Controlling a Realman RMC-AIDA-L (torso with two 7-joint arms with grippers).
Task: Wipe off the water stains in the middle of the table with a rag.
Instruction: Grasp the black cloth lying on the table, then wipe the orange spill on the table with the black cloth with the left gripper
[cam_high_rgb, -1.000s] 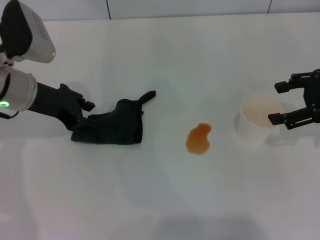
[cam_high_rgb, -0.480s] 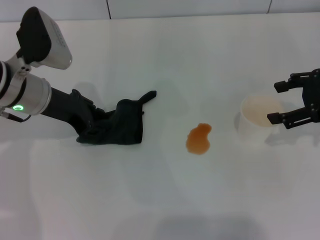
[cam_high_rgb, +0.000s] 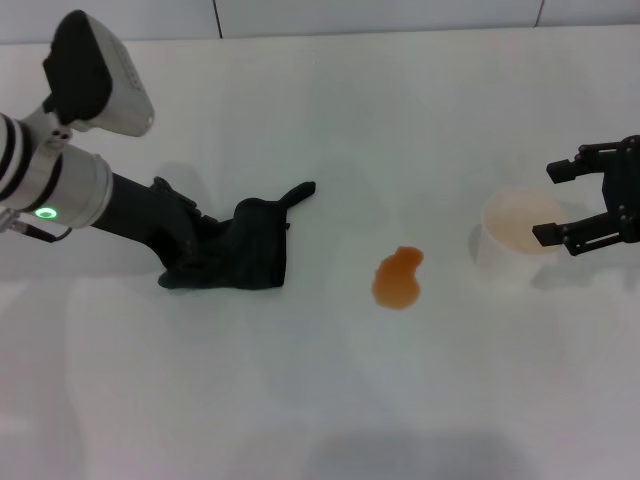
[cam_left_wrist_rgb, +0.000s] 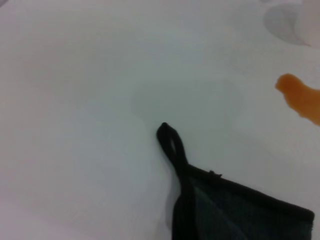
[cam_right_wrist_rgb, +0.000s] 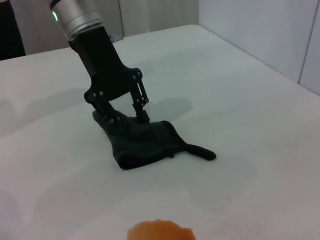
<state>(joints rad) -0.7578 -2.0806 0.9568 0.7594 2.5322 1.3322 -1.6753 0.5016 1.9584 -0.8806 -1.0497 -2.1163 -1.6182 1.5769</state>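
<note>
The rag (cam_high_rgb: 250, 256) is a dark cloth with a hanging loop, lying left of centre on the white table (cam_high_rgb: 330, 400). My left gripper (cam_high_rgb: 192, 252) is down on the rag's left end, open, one finger on either side of the bunched cloth; the right wrist view shows the left gripper (cam_right_wrist_rgb: 125, 116) and the rag (cam_right_wrist_rgb: 147, 142) from the other side. The water stains (cam_high_rgb: 398, 278) form one small orange-brown puddle to the right of the rag, apart from it. The left wrist view shows the rag (cam_left_wrist_rgb: 235, 210) and part of the water stains (cam_left_wrist_rgb: 300, 100). My right gripper (cam_high_rgb: 548, 204) hangs open at the right edge.
A pale cup (cam_high_rgb: 520, 232) stands on the table right of the puddle, just beside my right gripper. The table's far edge meets a wall at the back.
My left gripper has moved right and down onto the rag's left end, nudging the cloth slightly to the right. The right arm has held still.
</note>
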